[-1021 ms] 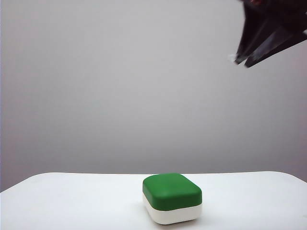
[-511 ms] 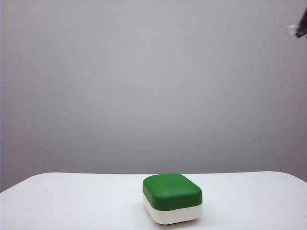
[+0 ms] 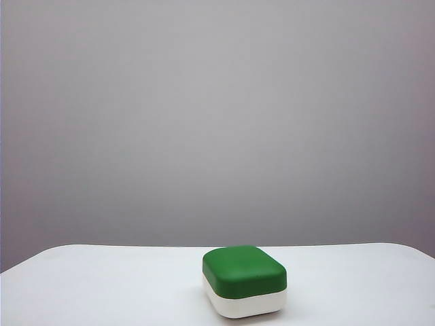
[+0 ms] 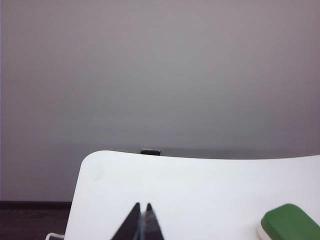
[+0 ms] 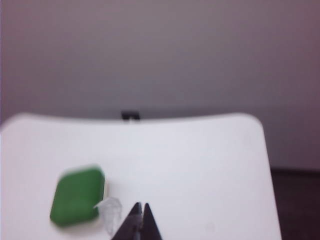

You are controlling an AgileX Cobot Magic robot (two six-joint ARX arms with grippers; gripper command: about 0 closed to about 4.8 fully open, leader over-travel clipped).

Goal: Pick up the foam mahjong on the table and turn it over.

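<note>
You see the foam mahjong (image 3: 244, 281) lying on the white surface (image 3: 102, 285), green half up, cream half down. Your left hand (image 4: 141, 220) and your right hand (image 5: 141, 217) are both closed, empty, above the surface, apart from the block.

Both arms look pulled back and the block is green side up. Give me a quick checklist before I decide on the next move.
1. Foam block flat on the table, green half up: ok.
2. Nothing touching the block: ok.
3. Left gripper shut, holding nothing, apart from the block: ok.
4. Right gripper shut, holding nothing, apart from the block: ok.
5. Cream face undamaged: cannot tell, it faces down.
6. Clear scrap beside the right gripper's tips: cannot tell what it is.
</note>
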